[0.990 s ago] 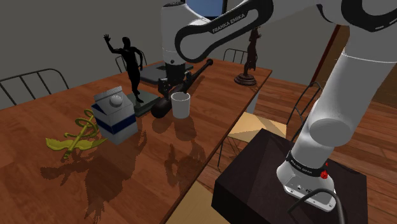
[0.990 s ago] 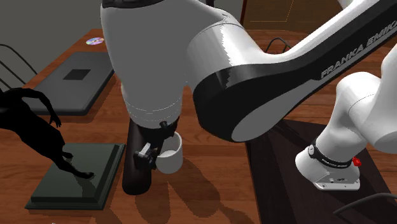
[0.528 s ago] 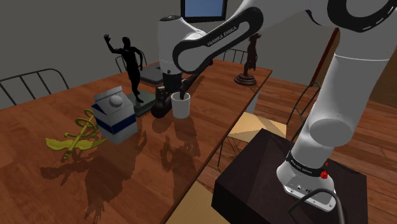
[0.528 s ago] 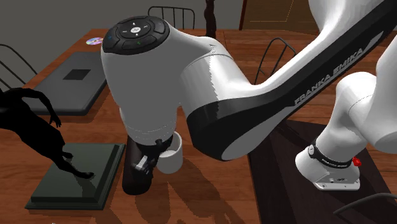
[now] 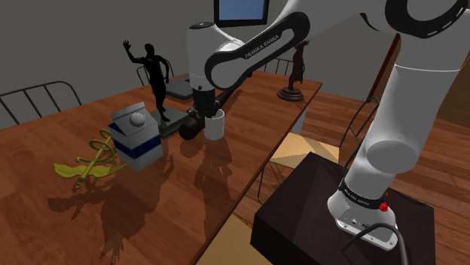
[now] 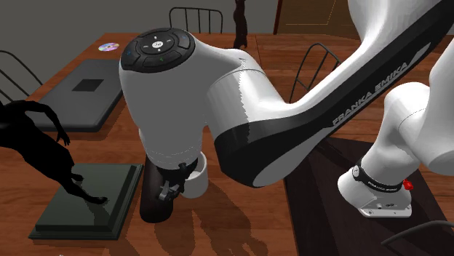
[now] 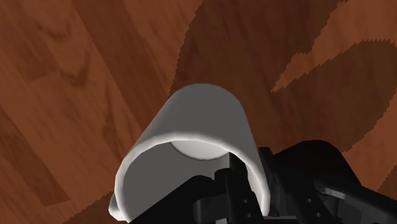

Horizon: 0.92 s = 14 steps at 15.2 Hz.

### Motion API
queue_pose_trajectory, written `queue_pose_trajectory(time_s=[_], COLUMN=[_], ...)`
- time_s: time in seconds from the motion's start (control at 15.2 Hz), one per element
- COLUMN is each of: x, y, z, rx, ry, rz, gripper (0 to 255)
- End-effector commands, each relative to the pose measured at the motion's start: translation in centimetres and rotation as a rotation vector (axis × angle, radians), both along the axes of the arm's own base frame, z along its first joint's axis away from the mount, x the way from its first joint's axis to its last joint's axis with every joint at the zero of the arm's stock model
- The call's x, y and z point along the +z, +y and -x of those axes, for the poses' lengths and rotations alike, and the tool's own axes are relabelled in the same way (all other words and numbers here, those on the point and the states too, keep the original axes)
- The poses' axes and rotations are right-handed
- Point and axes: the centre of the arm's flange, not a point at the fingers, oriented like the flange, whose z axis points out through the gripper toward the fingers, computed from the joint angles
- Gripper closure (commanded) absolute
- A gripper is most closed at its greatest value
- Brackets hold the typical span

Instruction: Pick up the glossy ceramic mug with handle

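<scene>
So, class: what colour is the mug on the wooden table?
The mug is plain white, shading to grey; the wrist view shows it best.

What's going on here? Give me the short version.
A white Franka arm is going for the white mug on the wooden table. Its black gripper is down at the mug's rim, and the mug stands upright on the table, not yet lifted. A black object sits close beside the mug, and a black figurine on a dark base stands further toward the shoulder view's left.
</scene>
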Motion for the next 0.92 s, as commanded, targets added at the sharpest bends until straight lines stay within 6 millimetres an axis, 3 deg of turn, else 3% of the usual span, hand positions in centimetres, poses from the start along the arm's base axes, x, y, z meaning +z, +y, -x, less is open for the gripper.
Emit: queue_pose_trajectory(time_s=[0.0,0.2,0.86], x=[-0.1,0.0,5.3], y=[-0.1,-0.1,-0.1], z=[0.0,0.1,0.1], rx=[-0.001,-0.001,-0.001], ry=[0.001,0.001,0.001], rz=[0.001,0.001,0.001], gripper=[255,255,255])
